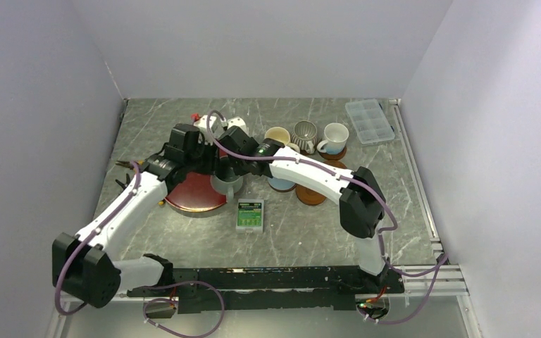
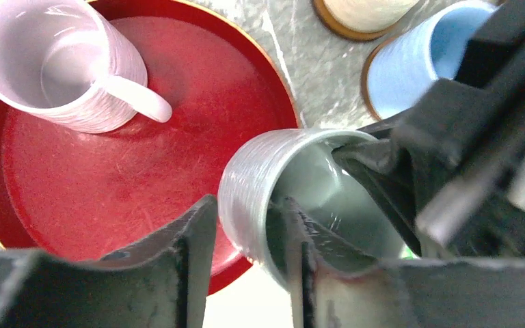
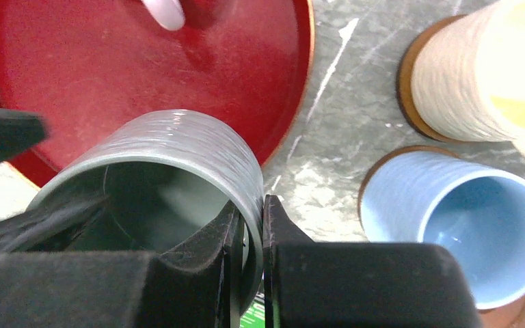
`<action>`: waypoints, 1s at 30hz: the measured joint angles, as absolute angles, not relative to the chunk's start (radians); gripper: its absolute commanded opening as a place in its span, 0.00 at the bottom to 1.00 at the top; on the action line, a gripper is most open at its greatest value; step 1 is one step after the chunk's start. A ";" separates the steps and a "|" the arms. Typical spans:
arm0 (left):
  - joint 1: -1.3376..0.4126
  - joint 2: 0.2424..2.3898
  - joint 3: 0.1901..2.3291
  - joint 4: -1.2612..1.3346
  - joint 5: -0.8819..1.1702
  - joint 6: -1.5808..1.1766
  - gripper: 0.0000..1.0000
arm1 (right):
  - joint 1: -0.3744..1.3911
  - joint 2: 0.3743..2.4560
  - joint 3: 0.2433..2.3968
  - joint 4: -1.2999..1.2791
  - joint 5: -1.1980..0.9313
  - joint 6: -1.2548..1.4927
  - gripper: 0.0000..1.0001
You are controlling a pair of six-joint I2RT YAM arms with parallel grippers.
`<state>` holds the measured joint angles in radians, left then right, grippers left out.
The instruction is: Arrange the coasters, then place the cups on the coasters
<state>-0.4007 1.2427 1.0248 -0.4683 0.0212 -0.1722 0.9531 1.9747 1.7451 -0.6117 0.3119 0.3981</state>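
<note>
Where the left arm reaches in from the near-left corner, the large red tray (image 1: 190, 196) lies on the marbled table (image 1: 303, 232). The mauve-pink mug (image 2: 48, 61) stands on it, toward the upper left of the tray in the left wrist view, handle turned toward the tray's middle.

The left gripper (image 2: 246, 208) straddles the wall of the grey-green cup (image 3: 178, 147), one finger outside and one inside. Its jaws are spread wider than the wall, with a dark sliver showing on the inner side, so it does not pinch. That cup is at the tray's right rim and overlaps it; whether it rests there or hangs above it I cannot tell. From the other side, the right gripper (image 3: 249, 213) has its jaws pressed together on the same cup's wall, pinching it at the rim.

Just right of the tray, toward the arms, a green-and-white packet (image 1: 250, 216) lies flat. Beyond it the light blue cup (image 3: 451, 225) stands on the blue cup's coaster (image 3: 376, 179), near the tray. Farther back, the cream cup (image 3: 465, 75) stands on the cream cup's coaster (image 3: 405, 82). Next in that back row come the striped cup (image 1: 304, 134) and the white cup (image 1: 335, 136), the latter on the white cup's coaster (image 1: 334, 153). A bare coaster (image 1: 311, 196) lies just right of the light blue cup. A clear compartment box (image 1: 370, 120) sits at the far right.
</note>
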 measured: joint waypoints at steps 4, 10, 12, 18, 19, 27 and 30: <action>-0.400 1.133 0.998 -0.450 0.019 -0.170 0.76 | 0.948 1.956 1.745 -0.668 0.359 0.401 0.00; -0.400 0.989 0.972 -0.397 0.013 -0.166 0.83 | 0.937 1.893 1.758 -0.772 0.474 0.402 0.00; -0.400 0.967 0.968 -0.391 -0.003 -0.169 0.83 | 0.929 1.871 1.785 -0.822 0.508 0.405 0.00; -0.400 0.943 0.968 -0.386 -0.089 -0.171 0.84 | 0.857 1.787 1.865 -0.946 0.637 0.452 0.00; -0.399 0.939 0.968 -0.386 -0.101 -0.173 0.84 | 0.839 1.765 1.869 -0.967 0.659 0.469 0.00; -0.397 0.923 0.963 -0.387 -0.141 -0.175 0.83 | 0.616 1.612 1.799 -1.074 0.756 0.627 0.00; -0.397 0.923 0.963 -0.387 -0.148 -0.178 0.83 | 0.547 1.543 1.718 -1.119 0.778 0.715 0.00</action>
<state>-0.3969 0.9226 0.9630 -0.3870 -0.1478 -0.1776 0.5472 1.5429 1.7176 -1.1187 0.7776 0.7147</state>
